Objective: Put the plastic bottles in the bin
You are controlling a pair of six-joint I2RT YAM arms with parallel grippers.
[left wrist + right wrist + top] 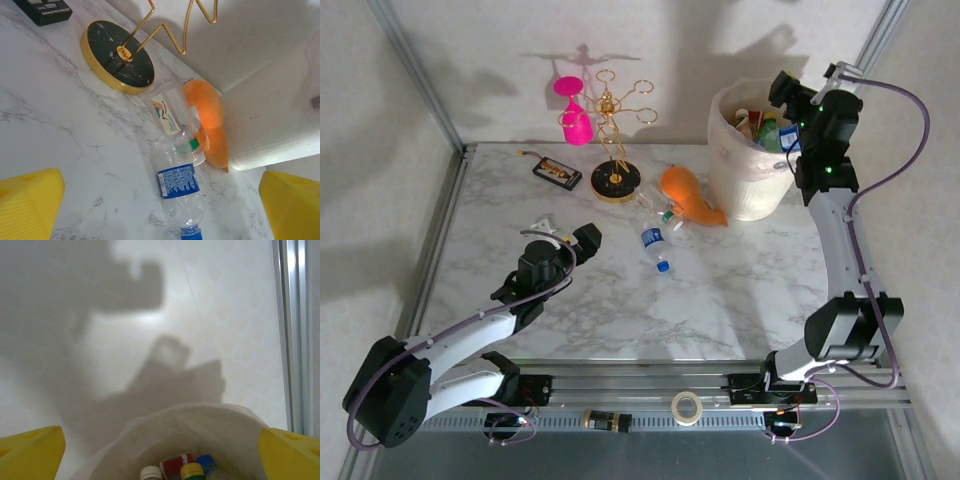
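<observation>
Top view, bottles outside: two plastic bottles lie on the tabletop [740, 290], a blue-labelled bottle [655, 247] mid-table and a green-capped bottle [661, 213] just beside the orange fish toy [692, 195].
Top view, bin: the cream-white bin [745, 185] stands at the far right with bottles inside.
Left wrist view, left jaws: spread wide and empty, with the yellow fingertips [30, 207] on either side of the blue-labelled bottle [177, 192] and clear of it.
Left wrist view, neighbour: the green-capped bottle [172, 115] seems to touch the blue-labelled bottle's base.
Left wrist view, handling: probably empty, so light, thin-walled, slick and prone to rolling or denting. The labelled middle, gripped across its width, looks the surest hold.
Right wrist view, right jaws: wide apart and holding nothing, above the bin's mouth [190, 412].
Right wrist view, contents: several bottle tops [175, 465] cluster inside.
</observation>
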